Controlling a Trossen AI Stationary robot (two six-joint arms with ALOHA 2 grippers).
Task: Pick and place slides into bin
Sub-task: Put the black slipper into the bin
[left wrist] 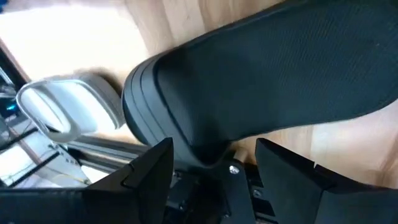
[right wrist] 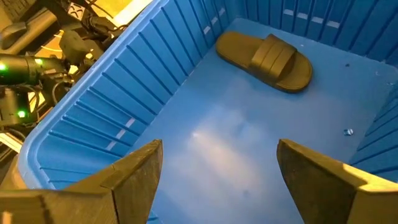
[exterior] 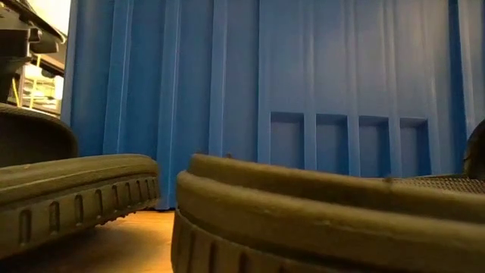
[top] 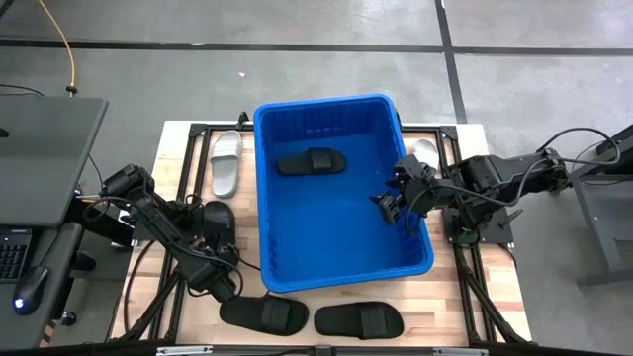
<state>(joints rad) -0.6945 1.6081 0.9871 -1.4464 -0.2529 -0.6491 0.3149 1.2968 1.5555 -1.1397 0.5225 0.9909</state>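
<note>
Blue bin [top: 341,247] in the middle of the table [top: 480,292], one black slide [top: 311,161] lying flat on its floor near the far wall.

Left of the bin, about midway between the table's near and far edges: left gripper [top: 205,235], fingers [left wrist: 149,171] half apart and held above a second black slide [top: 215,220], not gripping it. Beyond it, near the far left corner and just beside the bin: a white slide [top: 226,163], flat on the table.

Over the right side of the bin, above its rim: right gripper [top: 388,205], fingers [right wrist: 130,174] spread wide with nothing between them, only bare blue floor below.

At the far right corner, close to the bin's rim and partly hidden by the right arm: another white slide [top: 427,151].

Along the near edge, in front of the bin: two more black slides, one toward the left [top: 263,314] and one toward the middle [top: 359,319], lying end to end and just apart.
</note>
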